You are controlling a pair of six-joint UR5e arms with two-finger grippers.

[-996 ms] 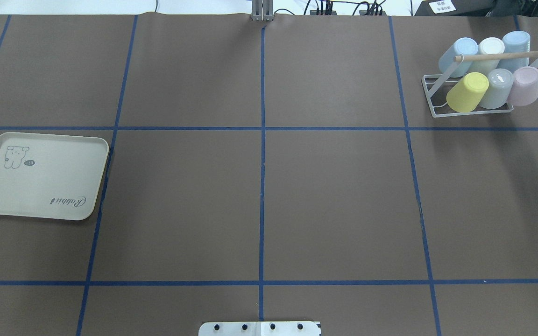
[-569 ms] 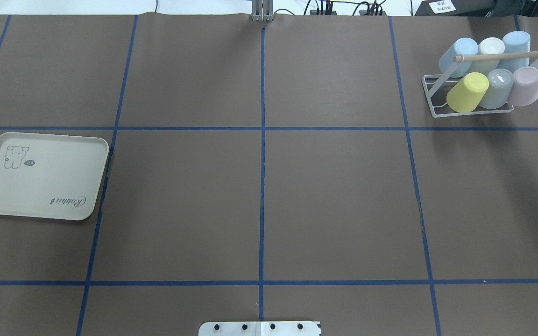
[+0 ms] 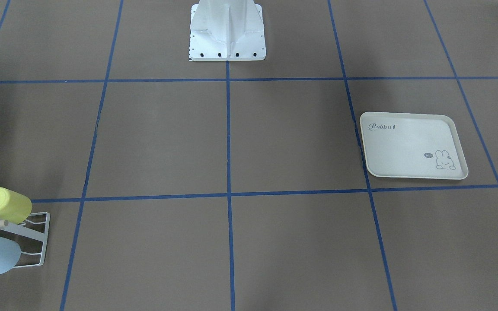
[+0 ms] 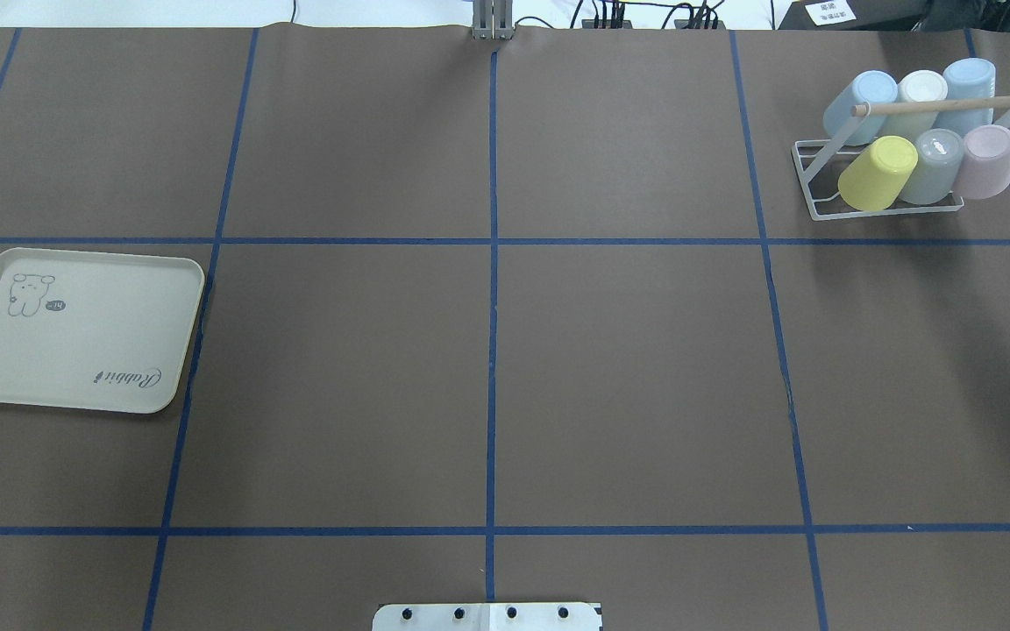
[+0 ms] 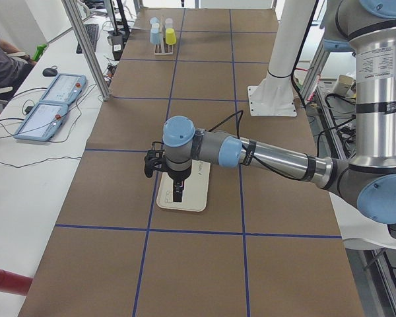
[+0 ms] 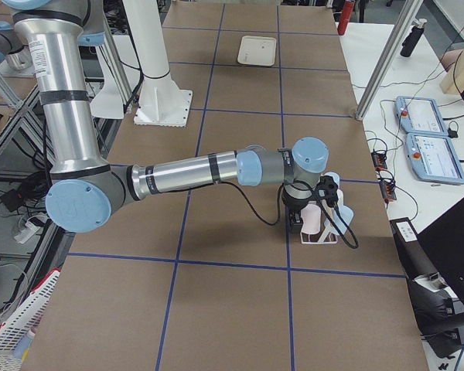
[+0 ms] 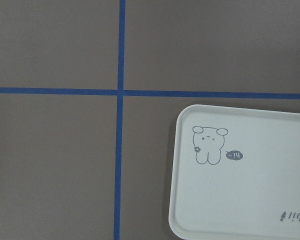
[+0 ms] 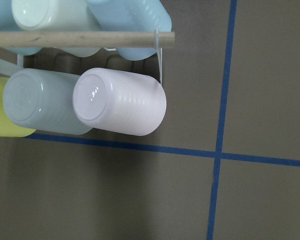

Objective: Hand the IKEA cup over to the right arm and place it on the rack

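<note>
The rack [image 4: 810, 203], white wire with a light wooden dowel [image 4: 943, 104] across its top, stands on the bench [image 4: 628, 368] just below the right end effector [image 6: 303, 222] and well apart from the left end effector [image 5: 177, 191]. Six cups lie tilted on its prongs, bases raised, in two rows of three. In front of the dowel a yellow cup [image 4: 878, 173], a grey-blue cup [image 4: 933, 164] and a pink cup [image 4: 985, 160] touch side by side. Behind it sit a light blue cup [image 4: 860, 105], a white cup [image 4: 919, 92] and a blue cup [image 4: 968, 81].

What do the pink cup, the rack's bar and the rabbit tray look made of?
Pink cup: likely plastic, semi-gloss; fine ribs, small glints on its base.
Bar: pale wood, matte, looks unvarnished.
Rabbit tray: probably matte cream plastic or melamine; moulded rim, printed drawing.
</note>
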